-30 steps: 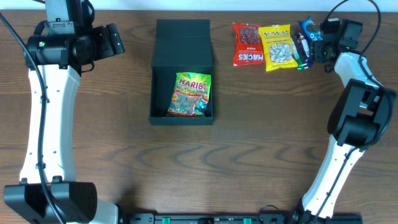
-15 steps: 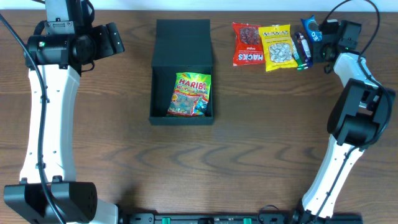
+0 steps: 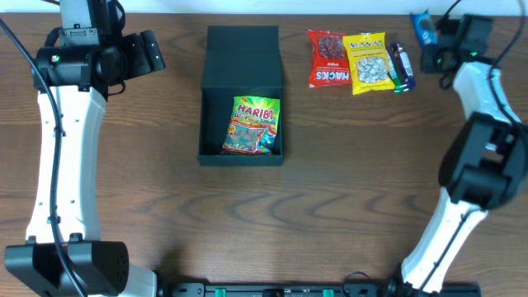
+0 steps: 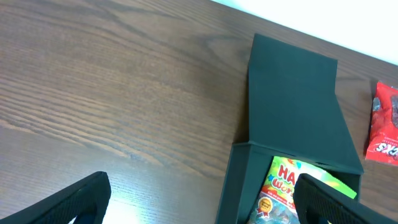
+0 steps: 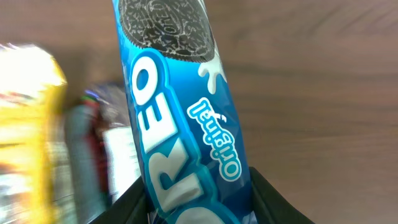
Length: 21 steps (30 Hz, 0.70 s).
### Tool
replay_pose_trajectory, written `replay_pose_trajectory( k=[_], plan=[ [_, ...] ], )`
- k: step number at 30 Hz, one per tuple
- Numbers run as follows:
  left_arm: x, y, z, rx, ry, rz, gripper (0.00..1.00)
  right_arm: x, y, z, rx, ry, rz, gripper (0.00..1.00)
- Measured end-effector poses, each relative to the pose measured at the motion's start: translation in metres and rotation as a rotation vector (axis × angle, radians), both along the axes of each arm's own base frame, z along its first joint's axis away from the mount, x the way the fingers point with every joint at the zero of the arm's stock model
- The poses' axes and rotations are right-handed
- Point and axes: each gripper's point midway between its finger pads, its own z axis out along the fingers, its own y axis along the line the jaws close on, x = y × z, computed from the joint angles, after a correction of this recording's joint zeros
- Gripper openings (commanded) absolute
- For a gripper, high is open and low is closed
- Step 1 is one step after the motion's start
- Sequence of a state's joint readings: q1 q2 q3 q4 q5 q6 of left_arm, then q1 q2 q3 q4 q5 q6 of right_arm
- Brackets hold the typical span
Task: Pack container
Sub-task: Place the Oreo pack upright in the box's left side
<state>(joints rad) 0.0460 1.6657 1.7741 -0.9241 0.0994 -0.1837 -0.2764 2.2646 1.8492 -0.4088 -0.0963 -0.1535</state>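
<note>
The black container (image 3: 213,124) stands open at the table's middle back, its flap lid (image 3: 242,54) lying flat behind it. A Haribo packet (image 3: 254,125) lies inside; it also shows in the left wrist view (image 4: 292,186). My right gripper (image 3: 431,37) is shut on a blue Oreo packet (image 3: 422,26) and holds it above the table's far right corner; the packet fills the right wrist view (image 5: 186,118). My left gripper (image 3: 153,51) is open and empty, left of the container (image 4: 292,124).
A red Macks packet (image 3: 328,58), a yellow packet (image 3: 368,63) and a dark snack bar (image 3: 400,66) lie in a row right of the container, near the table's back edge.
My right gripper has lifted the Oreo packet off the row and moved it back and to the right. The left arm has not moved.
</note>
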Motion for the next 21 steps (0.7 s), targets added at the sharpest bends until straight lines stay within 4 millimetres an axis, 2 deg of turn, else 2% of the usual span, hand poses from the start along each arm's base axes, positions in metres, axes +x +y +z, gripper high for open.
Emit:
replay_pose_trajectory(
  k=[3,5,6,8,10,13,15,17,19,21],
  plan=[
    [-0.002,0.0,-0.002,0.002,0.012,-0.002,0.95,-0.012,0.023,0.084,0.015,-0.087,0.0,0.24],
    [-0.004,0.0,-0.003,0.01,0.022,-0.012,0.95,-0.027,0.06,0.142,0.061,-0.144,0.041,0.24],
    [-0.006,0.0,-0.004,0.017,0.028,-0.019,0.95,-0.035,0.088,0.166,0.098,-0.165,0.082,0.23],
    [-0.008,0.004,-0.006,0.038,0.042,-0.031,0.95,-0.055,0.14,0.184,0.171,-0.137,0.155,0.22],
    [-0.01,0.009,-0.007,0.068,0.048,-0.037,0.95,-0.075,0.192,0.18,0.252,-0.054,0.211,0.2],
    [-0.013,0.024,-0.009,0.117,0.065,-0.029,0.95,-0.117,0.282,0.134,0.379,0.195,0.259,0.14],
    [-0.015,0.034,-0.01,0.137,0.074,-0.013,0.95,-0.142,0.327,0.104,0.414,0.324,0.261,0.13],
    [-0.017,0.043,-0.01,0.145,0.078,0.008,0.95,-0.166,0.366,0.084,0.423,0.406,0.263,0.14],
    [-0.019,0.055,-0.01,0.146,0.081,0.033,0.95,-0.187,0.398,0.073,0.412,0.444,0.249,0.2],
    [-0.021,0.07,-0.01,0.149,0.085,0.064,0.95,-0.205,0.435,0.069,0.42,0.438,0.238,0.16]
  ],
)
